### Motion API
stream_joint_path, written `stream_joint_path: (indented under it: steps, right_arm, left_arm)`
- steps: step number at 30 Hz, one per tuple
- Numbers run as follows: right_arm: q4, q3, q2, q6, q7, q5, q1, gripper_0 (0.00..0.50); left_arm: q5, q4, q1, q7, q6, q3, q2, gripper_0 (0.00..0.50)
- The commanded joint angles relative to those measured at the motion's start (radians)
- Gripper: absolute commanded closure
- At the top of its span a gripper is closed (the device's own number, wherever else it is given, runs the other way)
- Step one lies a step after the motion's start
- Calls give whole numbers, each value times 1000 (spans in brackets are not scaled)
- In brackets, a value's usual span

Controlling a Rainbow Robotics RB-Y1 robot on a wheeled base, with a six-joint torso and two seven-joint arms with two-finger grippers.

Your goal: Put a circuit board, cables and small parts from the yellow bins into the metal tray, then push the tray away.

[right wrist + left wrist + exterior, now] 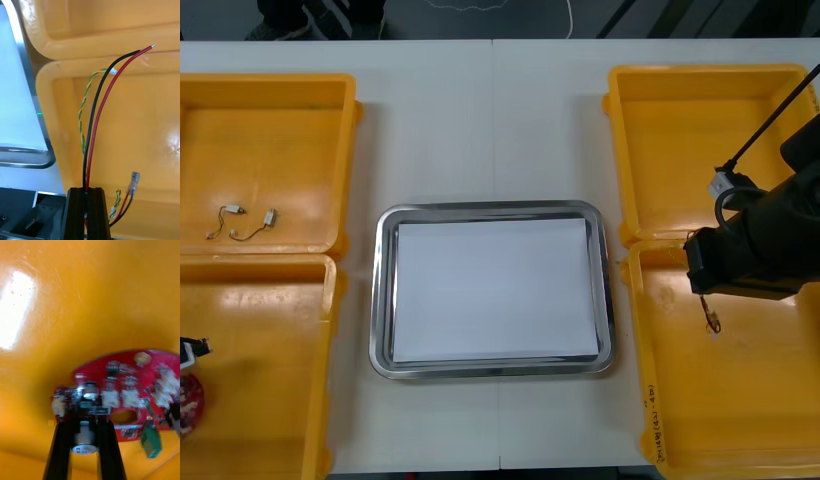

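Far-left yellow bin (280,120) is holding two small wired parts (240,222). In the glossy near-left yellow bin (270,380), the left gripper (84,423) is pinching the round red circuit board (123,371) by a silver can-shaped part, fingers apart by its width, probably as a handle for lifting. The metal tray (384,300) is waiting in the middle with a shiny rim and white inside. Over the near-right yellow bin (660,400), the right gripper (86,191) is pressing its fingers together on a thin red and black cable (87,168), its ends trailing limp.
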Motion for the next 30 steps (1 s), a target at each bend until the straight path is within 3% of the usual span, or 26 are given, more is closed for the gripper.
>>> stream_joint_path:
  steps: [1,10,22,30]
  right_arm:
    - [-29,-26,45,8,-20,24,-51,500]
    - [-46,-25,64,8,-32,17,-57,500]
    - [-49,6,70,8,-18,37,-57,500]
    - [-49,32,77,8,-15,75,-57,500]
  left_arm:
    - [-5,4,20,-38,-9,-3,-10,500]
    - [10,1,-9,-38,27,6,-10,500]
    - [16,-137,-65,-38,231,20,-11,500]
    - [-10,-160,-190,-38,381,-6,-10,500]
